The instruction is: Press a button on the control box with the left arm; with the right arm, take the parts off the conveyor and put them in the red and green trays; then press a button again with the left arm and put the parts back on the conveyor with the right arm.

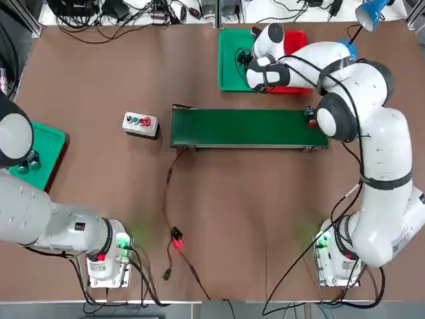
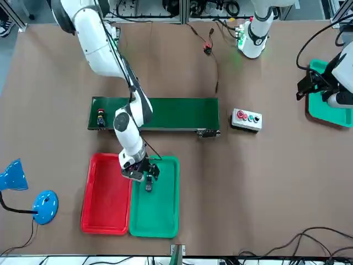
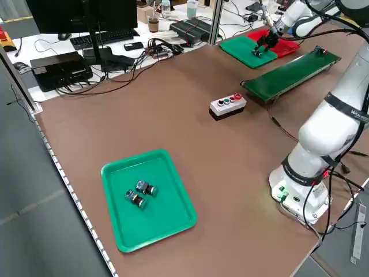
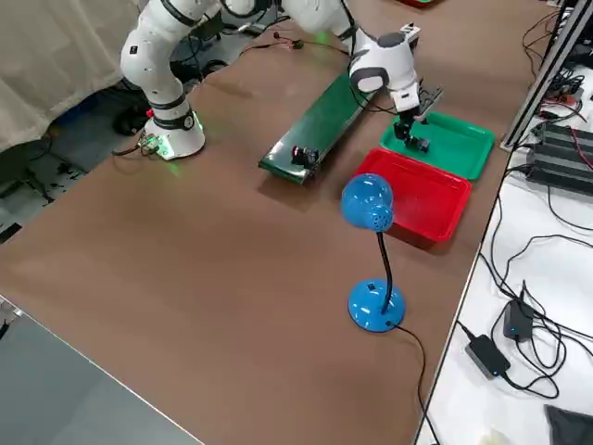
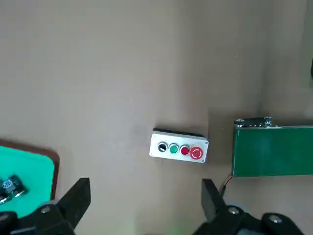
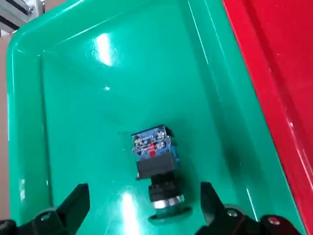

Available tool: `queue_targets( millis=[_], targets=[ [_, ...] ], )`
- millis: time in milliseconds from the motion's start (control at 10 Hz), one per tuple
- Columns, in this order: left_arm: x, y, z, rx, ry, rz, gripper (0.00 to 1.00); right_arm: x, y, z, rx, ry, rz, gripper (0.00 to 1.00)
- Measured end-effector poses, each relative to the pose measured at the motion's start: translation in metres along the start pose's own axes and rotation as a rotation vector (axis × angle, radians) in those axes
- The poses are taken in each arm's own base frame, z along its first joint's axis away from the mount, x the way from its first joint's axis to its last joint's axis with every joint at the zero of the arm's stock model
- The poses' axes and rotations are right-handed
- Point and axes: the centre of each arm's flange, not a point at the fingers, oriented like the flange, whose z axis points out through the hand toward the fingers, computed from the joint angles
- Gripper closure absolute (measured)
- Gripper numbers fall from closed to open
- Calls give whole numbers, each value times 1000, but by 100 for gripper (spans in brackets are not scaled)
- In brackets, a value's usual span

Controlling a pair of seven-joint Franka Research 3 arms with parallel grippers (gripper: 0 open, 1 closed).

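The right gripper (image 6: 145, 191), with nothing grasped, hangs open over the bright green rectangular plastic tray (image 2: 154, 221), where the small dark pushbutton part with green cap (image 6: 156, 167) lies between its fingers, long axis across their closing line. One finger is nearer to the wall by the bright red tray (image 2: 107, 193); room seems enough. The dark red-capped part (image 1: 311, 121) is at the right end of the long green conveyor (image 1: 239, 129). The left gripper (image 5: 145, 191), also released, waits near the pale grey control box (image 5: 178, 147).
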Motion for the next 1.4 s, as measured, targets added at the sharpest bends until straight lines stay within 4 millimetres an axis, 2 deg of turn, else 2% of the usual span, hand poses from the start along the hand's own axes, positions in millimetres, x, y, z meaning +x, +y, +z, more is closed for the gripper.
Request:
queue_targets(
  millis=[400, 500, 700, 1400],
  targets=[
    [0, 0, 0, 0, 0, 0, 0, 3, -3, 12, -9, 22, -57, 3],
    [0, 0, 0, 0, 0, -1, 0, 2, -4, 15, -13, 25, -76, 7],
    [0, 0, 0, 0, 0, -1, 0, 3, -5, 21, -17, 31, -90, 25],
    [0, 0, 0, 0, 0, 0, 0, 6, -3, 23, -28, 38, -109, 55]
  ],
)
